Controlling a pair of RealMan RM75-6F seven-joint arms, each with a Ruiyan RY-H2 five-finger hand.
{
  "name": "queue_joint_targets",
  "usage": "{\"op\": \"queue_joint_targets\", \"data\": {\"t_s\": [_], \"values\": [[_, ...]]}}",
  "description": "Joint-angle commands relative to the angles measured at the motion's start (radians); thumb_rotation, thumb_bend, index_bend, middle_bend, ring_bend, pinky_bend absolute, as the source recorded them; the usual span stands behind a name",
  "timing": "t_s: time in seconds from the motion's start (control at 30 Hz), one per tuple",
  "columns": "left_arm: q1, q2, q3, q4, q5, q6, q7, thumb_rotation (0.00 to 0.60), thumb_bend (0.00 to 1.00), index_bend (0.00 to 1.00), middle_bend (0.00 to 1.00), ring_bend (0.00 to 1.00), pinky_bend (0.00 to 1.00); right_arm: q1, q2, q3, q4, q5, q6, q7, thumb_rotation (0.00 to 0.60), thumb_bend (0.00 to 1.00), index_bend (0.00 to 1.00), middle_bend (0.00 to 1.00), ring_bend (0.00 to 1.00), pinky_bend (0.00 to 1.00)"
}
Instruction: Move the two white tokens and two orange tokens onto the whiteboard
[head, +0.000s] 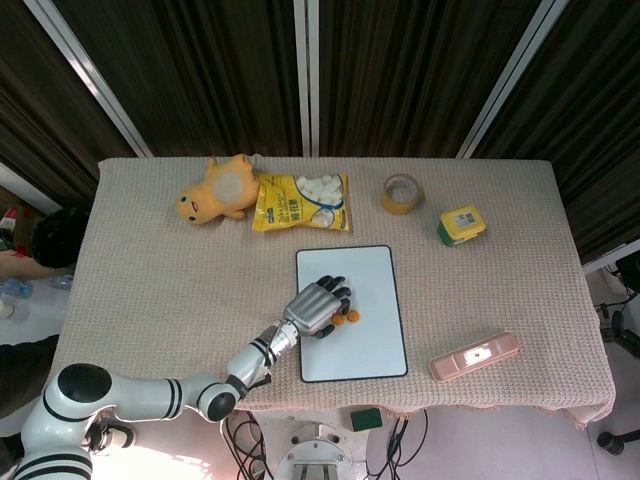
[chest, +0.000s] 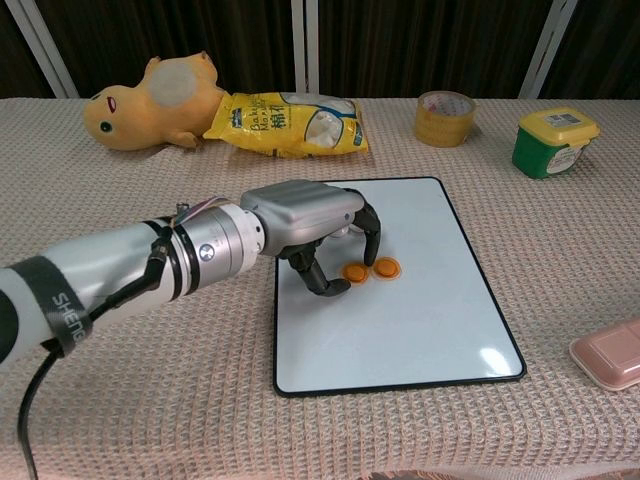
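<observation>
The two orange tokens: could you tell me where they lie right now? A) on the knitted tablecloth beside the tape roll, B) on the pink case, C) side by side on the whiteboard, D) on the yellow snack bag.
C: both orange tokens lie side by side on the whiteboard, just by the left hand.

1. The counter (chest: 120, 400) wore a beige cloth with a coarse, matt waffle weave.
2. The whiteboard (chest: 420, 320) looked smooth and glossy, catching a glare patch, inside a thin dark rim.
3. The left hand (chest: 300, 215) had a satin silver shell that looked like metal; its fingers (chest: 318, 278) were matt black.
4. The orange tokens (chest: 370, 270) seemed smooth plastic.
5. The snack bag (chest: 285, 122) was shiny, crinkled film.
6. The yellow toy (chest: 150, 105) looked soft and plush.
7. The tape roll (chest: 444, 104) looked glossy and translucent.
</observation>
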Motion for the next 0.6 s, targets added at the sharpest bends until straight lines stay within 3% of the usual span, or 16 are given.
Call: {"op": "queue_joint_targets", "data": {"t_s": [0.03,0.17,0.4,0.6], "values": [[0.000,-0.002,-0.001,0.001,0.000,0.003,-0.002,0.600,0.32,0.37,0.22,0.07,0.14,0.000,0.000,0.000,-0.001,0.000,0.001,-0.001,0.600,0.48,0.00,0.00,0.00,0.00],[0.002,0.001,0.000,-0.005,0.005,0.012,-0.005,0.600,0.32,0.36,0.21,0.07,0.14,-0.002,0.002,-0.001,-0.003,-0.001,0.003,-0.002,0.600,0.48,0.00,0.00,0.00,0.00],[0.030,0.061,-0.003,-0.111,0.052,0.091,-0.002,0.600,0.32,0.35,0.21,0.07,0.14,-0.004,0.007,-0.001,-0.018,-0.013,0.016,-0.006,0.600,0.48,0.00,0.00,0.00,0.00],[0.139,0.242,0.038,-0.312,0.093,0.255,0.042,0.600,0.32,0.35,0.21,0.07,0.14,-0.012,0.008,-0.008,-0.025,-0.030,0.033,-0.007,0.600,0.48,0.00,0.00,0.00,0.00]]}}
